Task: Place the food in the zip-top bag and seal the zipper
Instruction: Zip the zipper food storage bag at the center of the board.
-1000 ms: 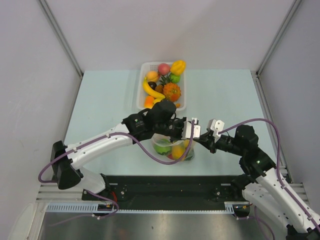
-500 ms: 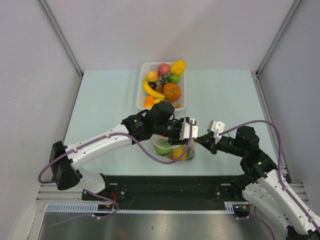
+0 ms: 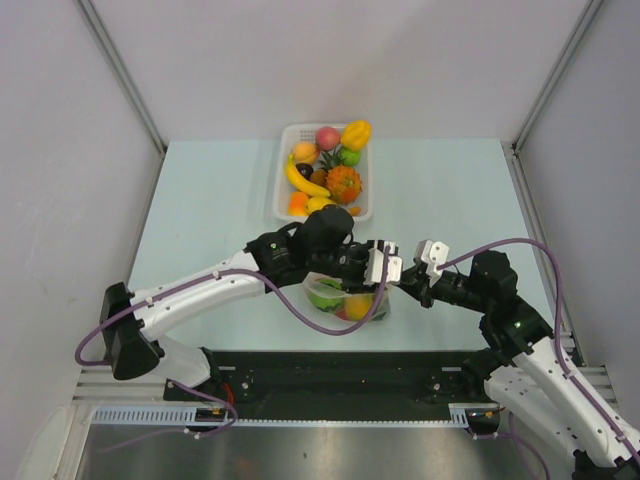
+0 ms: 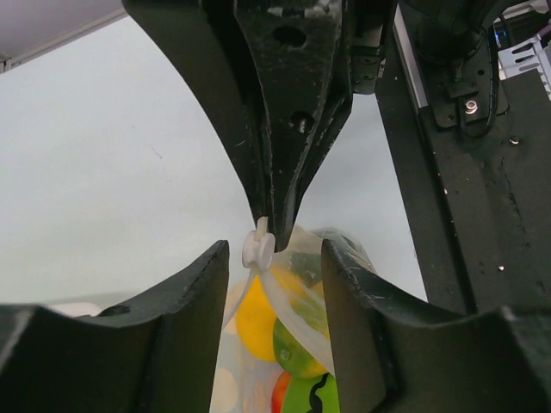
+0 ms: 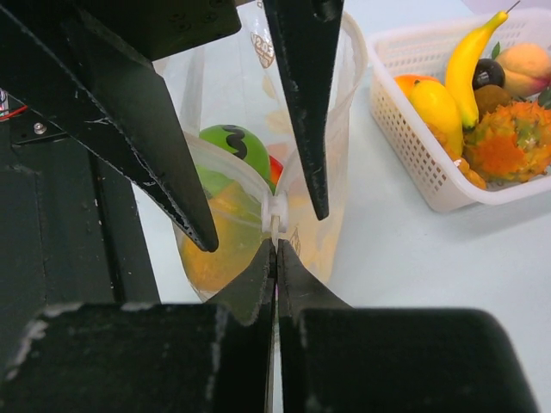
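Observation:
The zip-top bag (image 3: 346, 300) stands near the table's front edge with toy food inside: a green piece (image 5: 225, 142), a yellow one (image 4: 256, 318) and a red one. The zipper (image 5: 232, 176) runs along its mouth to a white slider (image 4: 258, 248). My right gripper (image 5: 276, 245) is shut on the bag's top edge just beside the slider, and also shows in the top view (image 3: 400, 284). My left gripper (image 4: 275, 251) is open, with one finger on each side of the slider and the bag's top; it also shows in the top view (image 3: 383, 268).
A white slotted basket (image 3: 283, 196) at the back centre holds several more toy fruits, among them a banana (image 5: 469, 56) and an orange spiky fruit (image 5: 508, 146). A black rail (image 3: 330, 375) runs along the table's near edge.
My left gripper shifted slightly left along the bag's top, then back right and a little lower over the slider. The right gripper has stayed almost still, holding the bag's edge.

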`<state>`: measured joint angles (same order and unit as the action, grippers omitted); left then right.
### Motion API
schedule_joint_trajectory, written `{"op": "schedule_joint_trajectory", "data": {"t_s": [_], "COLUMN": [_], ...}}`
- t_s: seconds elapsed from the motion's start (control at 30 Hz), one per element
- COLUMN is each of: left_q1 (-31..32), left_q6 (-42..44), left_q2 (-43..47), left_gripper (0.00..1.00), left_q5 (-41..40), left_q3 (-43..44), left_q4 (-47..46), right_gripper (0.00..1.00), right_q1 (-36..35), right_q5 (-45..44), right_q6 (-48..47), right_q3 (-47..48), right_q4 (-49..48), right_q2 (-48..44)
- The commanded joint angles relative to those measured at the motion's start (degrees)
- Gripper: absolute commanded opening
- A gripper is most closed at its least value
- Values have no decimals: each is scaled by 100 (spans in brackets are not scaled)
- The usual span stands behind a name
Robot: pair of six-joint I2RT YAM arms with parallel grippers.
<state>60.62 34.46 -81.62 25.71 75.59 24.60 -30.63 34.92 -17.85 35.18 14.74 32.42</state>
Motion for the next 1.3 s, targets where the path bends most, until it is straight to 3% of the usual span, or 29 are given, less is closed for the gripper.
{"op": "schedule_joint_trajectory", "data": {"t_s": [0.0,0.23,0.4,1.27], "left_q1": [20,20,-94,-999], "left_q6": [-71,78,219,817], "left_q2": [33,15,15,516], "left_gripper": [49,26,19,11], "left_q5": [144,31,-32,-260], "left_q3": [386,290,79,-308], "left_q4": [-114,-78,35,871], "right_gripper": [0,0,0,0], "right_q1": [-22,-30,-31,-30], "right_q5": [68,42,-55,-591], "right_q6": [-61,-87,-131,-184], "right_q3": [288,279,279,279], "right_q4": [-288,-191,-130,240], "right_q2": [-52,-105,-175,-518]}}
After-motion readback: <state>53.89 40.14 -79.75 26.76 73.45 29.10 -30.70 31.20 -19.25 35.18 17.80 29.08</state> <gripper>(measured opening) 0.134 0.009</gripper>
